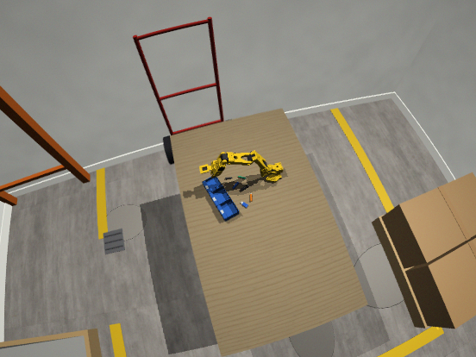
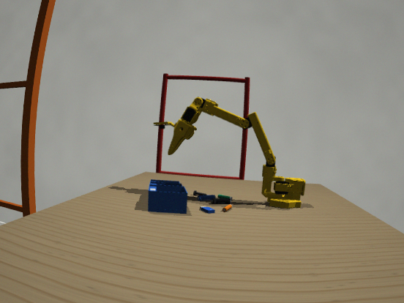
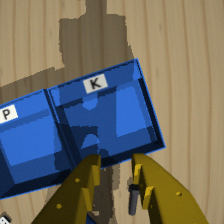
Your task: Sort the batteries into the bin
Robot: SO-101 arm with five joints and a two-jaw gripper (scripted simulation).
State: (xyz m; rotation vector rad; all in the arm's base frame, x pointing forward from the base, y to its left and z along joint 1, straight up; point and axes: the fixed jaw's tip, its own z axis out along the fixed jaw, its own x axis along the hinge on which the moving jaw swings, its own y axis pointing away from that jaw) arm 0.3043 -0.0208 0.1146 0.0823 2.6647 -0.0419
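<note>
A row of blue bins stands on the wooden table, left of the arm's base. In the wrist view the end compartment marked K lies right below the fingers and looks empty; the one marked P is next to it. My gripper hangs high above the bins' far end, pointing down, open with nothing in it. Several small things lie between bins and base: an orange battery, a flat blue thing, a green battery, a black one and a blue one.
The arm's yellow base stands on the table to the right of the small things. A red hand-truck frame stands behind the table's far edge. Cardboard boxes stand on the floor at the right.
</note>
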